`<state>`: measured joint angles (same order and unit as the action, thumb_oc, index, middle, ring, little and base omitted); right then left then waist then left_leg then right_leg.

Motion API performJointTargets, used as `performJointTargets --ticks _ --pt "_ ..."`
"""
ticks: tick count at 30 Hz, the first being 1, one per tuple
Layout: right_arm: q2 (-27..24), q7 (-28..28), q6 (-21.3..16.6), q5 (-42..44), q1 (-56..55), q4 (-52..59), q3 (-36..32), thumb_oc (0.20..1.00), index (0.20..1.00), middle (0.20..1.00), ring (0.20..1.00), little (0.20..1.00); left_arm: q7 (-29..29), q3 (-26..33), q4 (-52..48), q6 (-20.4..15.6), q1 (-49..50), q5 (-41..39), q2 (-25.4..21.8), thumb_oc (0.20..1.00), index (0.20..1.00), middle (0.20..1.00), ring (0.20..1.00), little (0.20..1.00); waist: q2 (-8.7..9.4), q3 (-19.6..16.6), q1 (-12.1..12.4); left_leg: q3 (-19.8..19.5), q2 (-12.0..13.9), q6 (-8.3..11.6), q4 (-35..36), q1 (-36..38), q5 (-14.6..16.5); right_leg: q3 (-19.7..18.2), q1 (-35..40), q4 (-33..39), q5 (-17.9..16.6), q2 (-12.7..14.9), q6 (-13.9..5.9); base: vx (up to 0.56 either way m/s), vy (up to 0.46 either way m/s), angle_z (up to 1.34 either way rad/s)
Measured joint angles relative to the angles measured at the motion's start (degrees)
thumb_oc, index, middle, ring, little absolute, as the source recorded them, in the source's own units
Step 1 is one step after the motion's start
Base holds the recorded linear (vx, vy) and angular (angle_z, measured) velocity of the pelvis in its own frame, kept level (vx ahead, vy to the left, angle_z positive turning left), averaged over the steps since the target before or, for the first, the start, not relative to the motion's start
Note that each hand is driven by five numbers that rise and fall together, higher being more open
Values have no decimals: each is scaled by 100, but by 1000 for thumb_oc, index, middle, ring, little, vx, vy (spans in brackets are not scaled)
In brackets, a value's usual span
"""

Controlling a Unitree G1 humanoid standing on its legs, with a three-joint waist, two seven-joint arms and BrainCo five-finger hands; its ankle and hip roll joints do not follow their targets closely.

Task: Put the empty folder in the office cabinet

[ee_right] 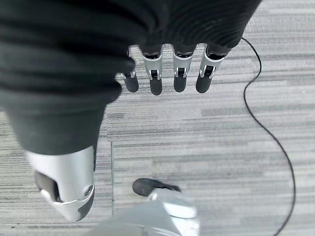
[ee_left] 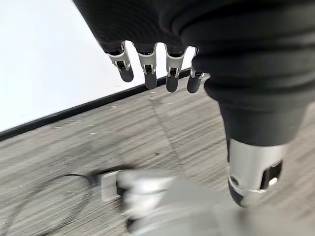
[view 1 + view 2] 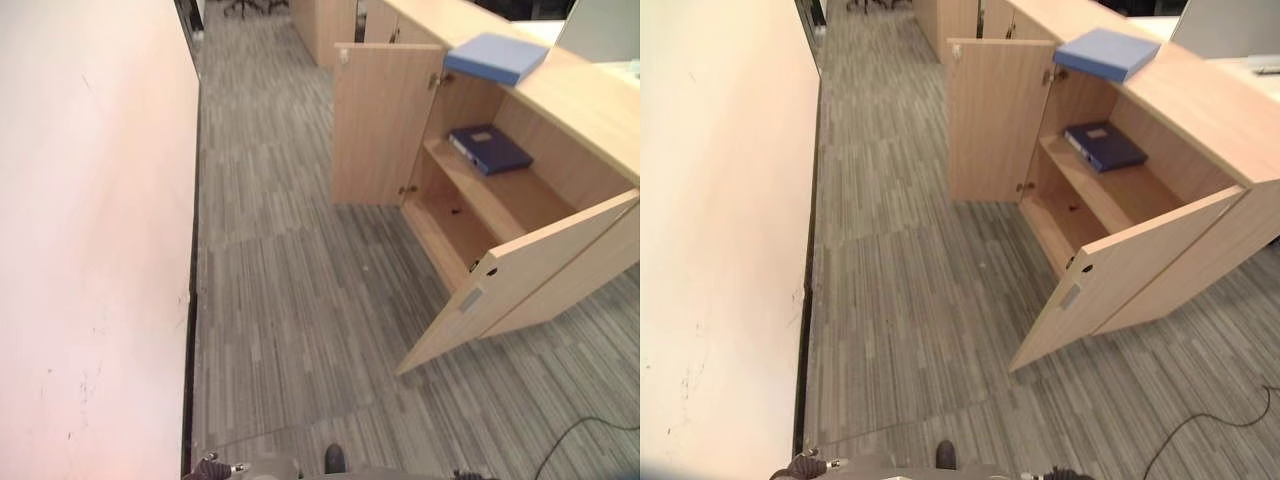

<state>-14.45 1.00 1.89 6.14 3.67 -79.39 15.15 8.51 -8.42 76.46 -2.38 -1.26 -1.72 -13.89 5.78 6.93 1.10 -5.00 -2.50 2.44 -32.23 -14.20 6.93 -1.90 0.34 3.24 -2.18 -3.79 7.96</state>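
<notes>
Plainly, we have barely begun — the light folder (image 3: 497, 56) lies on the cabinet (image 3: 590, 110) top, doors open, a dark binder (image 3: 489, 148) on the shelf. Our wrist views add the left hand (image 2: 216, 64) and right hand (image 1: 88, 64), fingers loose and empty, hanging over the floor (image 3: 290, 300).

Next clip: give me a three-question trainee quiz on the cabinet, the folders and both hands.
1. True or false: both cabinet doors stand open.
2. Where does the light blue folder lie? A) on the cabinet top B) on the floor C) in the left hand
3. Fill in: the dark blue folder lies on the cabinet's upper ____.

Key: 1. True. 2. A. 3. shelf. The left hand and right hand hang open over the carpet, holding nothing.
</notes>
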Motion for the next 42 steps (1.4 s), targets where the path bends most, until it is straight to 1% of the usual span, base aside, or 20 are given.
performJointTargets --ticks 2,3,5,7,10,11,13,14,15,16,18,21,24,29,30,33,36,37,39,42 --pt "-28 -1 11 0 -33 -13 -16 1000 1000 1000 1000 1000 -8 49 -9 0 20 -12 -10 1000 1000 1000 1000 1000 -26 116 63 80 10 79 1276 -11 -154 0 181 159 5 76 -59 277 94 3" --pt "-84 -2 10 -4 -30 -60 -16 1000 1000 1000 1000 1000 -18 50 -16 -1 60 -12 28 1000 1000 1000 1000 1000 -171 205 117 108 -6 172 2608 84 -603 10 295 210 38 63 -203 282 96 3" --pt "-120 -3 16 -20 -3 -170 -5 1000 1000 1000 1000 1000 -20 67 18 4 52 -12 88 1000 1000 1000 1000 1000 -352 256 133 40 -8 324 3630 109 -1120 49 402 183 155 -19 -222 294 85 5" --pt "-145 0 16 -56 25 -178 3 1000 1000 1000 1000 1000 -25 41 -2 3 103 -15 96 1000 1000 1000 1000 1000 -521 300 227 -27 -18 338 3795 -109 -1410 -28 640 186 342 -83 -267 356 155 -6" --pt "-163 0 8 -67 -4 -223 -42 1000 1000 1000 1000 1000 -24 146 79 1 188 -22 139 1000 1000 1000 1000 1000 -623 284 365 -6 -4 307 3766 -187 -1441 -179 1065 184 639 -74 -341 259 150 -29" --pt "-164 0 -7 -69 -30 -202 -40 1000 1000 1000 1000 1000 -21 165 128 4 213 -22 162 1000 1000 1000 1000 1000 -625 256 431 7 9 289 3635 -213 -1427 -233 1179 177 680 -27 -218 375 279 -65" --pt "-150 14 1 -115 -66 -222 -20 1000 1000 1000 1000 1000 -40 195 167 17 375 -22 241 1000 1000 1000 1000 1000 -546 11 439 88 -22 -56 3282 -154 -1504 -475 1396 168 961 171 -571 248 206 -73" --pt "-200 22 9 -116 -139 -229 -1 1000 1000 1000 1000 1000 -46 183 184 37 399 -22 296 1000 1000 1000 1000 1000 -653 -91 398 112 26 -265 3383 108 -1594 -482 1517 86 1059 118 -731 246 228 -11" --pt "-138 0 11 -119 -261 -221 -22 1000 1000 1000 1000 1000 -47 146 207 46 345 -22 254 1000 1000 1000 1000 1000 -610 -140 325 70 -66 -491 3615 342 -2095 -422 1575 -153 1199 163 -940 246 229 29" --pt "-75 37 19 -123 -314 -227 -35 1000 1000 1000 1000 1000 -43 105 139 15 226 -21 220 1000 1000 1000 1000 1000 -567 -163 269 -12 -97 -752 3745 491 -2133 -369 1402 -686 1201 190 -1144 235 210 34" --pt "52 19 18 -124 -351 -357 -159 1000 1000 1000 1000 1000 -37 75 79 -44 148 -21 133 1000 1000 1000 1000 1000 -475 -322 314 2 -116 -756 3741 594 -1866 -318 1047 -1365 1467 382 -1301 146 160 -11" --pt "97 52 13 -279 -300 -343 -13 1000 1000 1000 1000 1000 -42 -32 110 -18 -90 -22 -18 1000 1000 1000 1000 1000 -172 -535 292 146 -422 -774 3741 674 -1609 -382 663 -1471 1503 1138 -1487 86 126 -15" --pt "-5 63 52 -292 -34 -300 108 1000 1000 1000 1000 1000 -22 -110 -12 -58 -202 -25 -184 1000 1000 1000 1000 1000 -124 -515 503 279 -622 -604 3645 707 -1236 -693 14 -1669 1057 1730 -2063 86 71 -14" --pt "125 159 88 -353 85 -120 378 1000 1000 1000 1000 1000 -14 -131 -51 -28 -73 -24 -374 1000 1000 1000 1000 1000 -152 -495 898 327 -783 -766 3332 564 -811 -482 -126 -1669 319 2395 -2104 55 -53 1" --pt "255 221 83 -528 203 -95 576 1000 1000 1000 1000 1000 -13 -136 -70 -12 -64 -23 -475 1000 1000 1000 1000 1000 -135 -516 947 320 -811 -809 3173 475 -785 -254 -125 -1547 -165 2637 -2162 82 20 21" --pt "322 334 98 -732 330 200 915 1000 1000 1000 1000 1000 -13 -184 -112 4 56 -19 -595 1000 1000 1000 1000 1000 -158 -518 1117 438 -831 -839 3160 469 -782 219 -76 -1354 -716 2997 -2324 79 55 -6" --pt "329 406 53 -797 505 672 991 1000 1000 1000 1000 1000 -9 -166 -266 -7 158 -11 -664 1000 1000 1000 1000 1000 -103 -562 1132 411 -831 -869 3277 629 -759 425 -55 -1051 -724 2761 -2482 202 140 -24" --pt "327 406 49 -859 499 936 1049 1000 1000 1000 1000 1000 -15 -119 -293 -16 151 -9 -632 1000 1000 1000 1000 1000 -141 -582 1068 349 -716 -995 3395 792 -779 396 -235 -1228 -154 2228 -2393 335 221 -17" --pt "424 409 -29 -913 584 943 1251 1000 1000 1000 1000 1000 -65 -93 -216 -11 167 -5 -560 1000 1000 1000 1000 1000 -213 -556 708 212 -535 -991 3527 1095 -817 304 -573 -1002 306 1187 -2119 294 150 26" --pt "419 405 -7 -909 481 922 1396 1000 1000 1000 1000 1000 -87 -41 -173 -7 145 2 -401 1000 1000 1000 1000 1000 -153 -481 417 100 -590 -1007 3607 1338 -662 282 -1449 -890 68 574 -1796 267 87 29"
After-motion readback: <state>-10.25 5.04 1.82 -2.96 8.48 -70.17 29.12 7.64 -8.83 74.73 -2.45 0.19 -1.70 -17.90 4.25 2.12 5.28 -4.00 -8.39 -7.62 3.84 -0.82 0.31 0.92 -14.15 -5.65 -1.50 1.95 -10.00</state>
